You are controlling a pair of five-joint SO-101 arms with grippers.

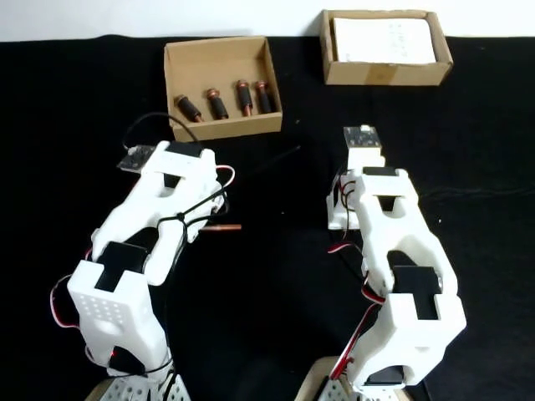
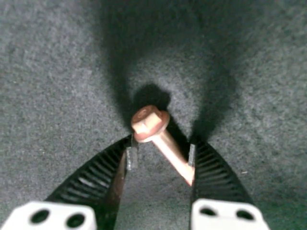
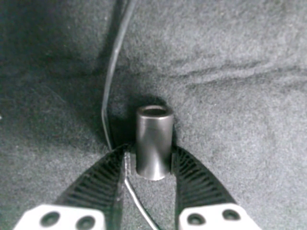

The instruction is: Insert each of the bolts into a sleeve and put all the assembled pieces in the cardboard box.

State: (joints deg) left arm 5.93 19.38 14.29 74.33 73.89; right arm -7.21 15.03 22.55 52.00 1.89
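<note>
1. Black cloth (image 1: 284, 276) covers the table, with two SO-101 arms side by side on it: the left arm (image 1: 159, 209) and the right arm (image 1: 393, 234)
2. At the far edge, ahead of the left arm, sits the cardboard box (image 1: 221, 125). Four assembled pieces (image 1: 226, 102) lie in a row inside it
3. A second box (image 1: 384, 71) stands ahead of the right arm, well apart from the first, with white paper (image 1: 384, 38) in it
4. The left gripper (image 2: 160, 148) is open around a copper bolt (image 2: 160, 139). The bolt sits askew between the fingers, with its hex head by one fingertip and its shaft end against the other finger. It lies on the cloth, and its shadow falls beside it
5. The right gripper (image 3: 151, 155) grasps a dark sleeve (image 3: 153, 139), which stands upright with its open end up and both fingers pressed to its sides
6. A thin cable (image 3: 112, 72) runs over the cloth just beside the sleeve
</note>
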